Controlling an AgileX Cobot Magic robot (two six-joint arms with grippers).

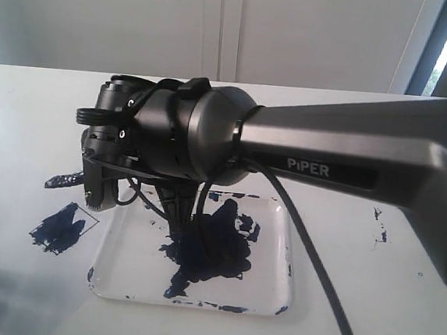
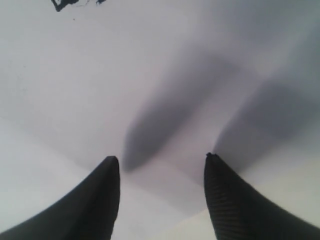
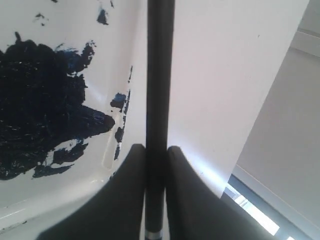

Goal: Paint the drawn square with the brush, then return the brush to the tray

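Entry: right end effector [image 3: 156, 155] clenched on brush [image 3: 160, 75], over tray [image 1: 290, 259]; left end effector [image 2: 161, 156] released. We flag risk: overloaded tip dripping on counter [image 1: 412, 333] before reaching partly painted drawn square [image 1: 63, 228]

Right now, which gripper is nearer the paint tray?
Right. The right gripper hangs above the tray, clamped on the brush; the left gripper is open over bare table, away from it.
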